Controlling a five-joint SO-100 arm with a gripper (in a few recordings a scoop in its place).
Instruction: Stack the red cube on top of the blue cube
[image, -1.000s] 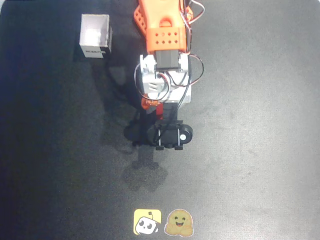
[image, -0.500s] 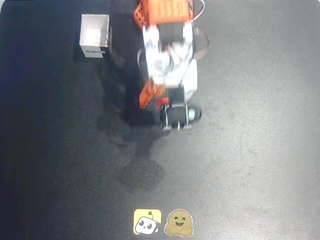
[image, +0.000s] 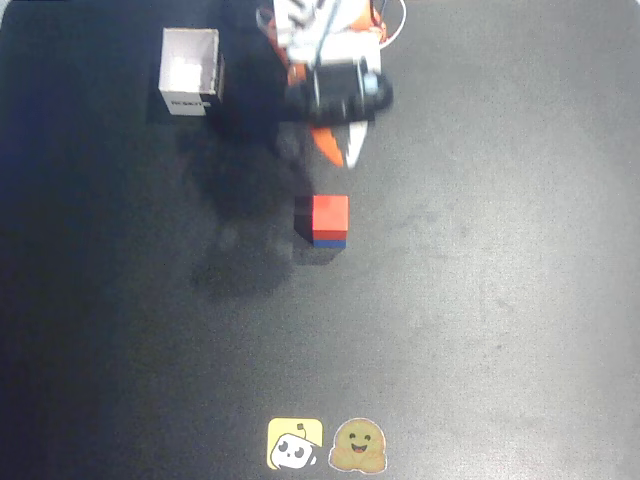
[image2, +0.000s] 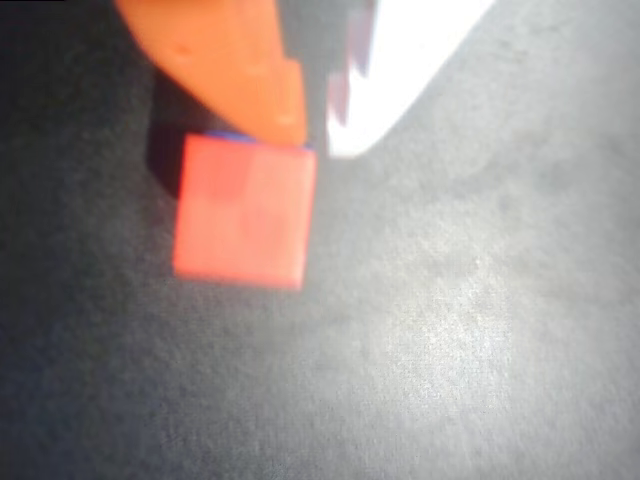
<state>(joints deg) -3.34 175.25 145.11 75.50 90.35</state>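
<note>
The red cube (image: 330, 213) sits squarely on top of the blue cube (image: 330, 242), of which a thin blue strip shows along the lower side in the overhead view. My gripper (image: 340, 150) hangs above and behind the stack near the top of the mat, clear of it, its orange and white fingers close together with nothing between them. In the wrist view the red cube (image2: 243, 212) lies just below the fingertips, a sliver of the blue cube (image2: 232, 135) peeks out at its top edge, and the gripper (image2: 318, 135) is blurred.
An open white box (image: 190, 72) stands at the upper left of the dark mat (image: 500, 300). A yellow sticker (image: 294, 443) and a brown one (image: 358, 446) lie at the bottom edge.
The arm has pulled back toward the top of the picture and risen. The stacked red and blue cubes, hidden under it before, now stand uncovered in the middle.
</note>
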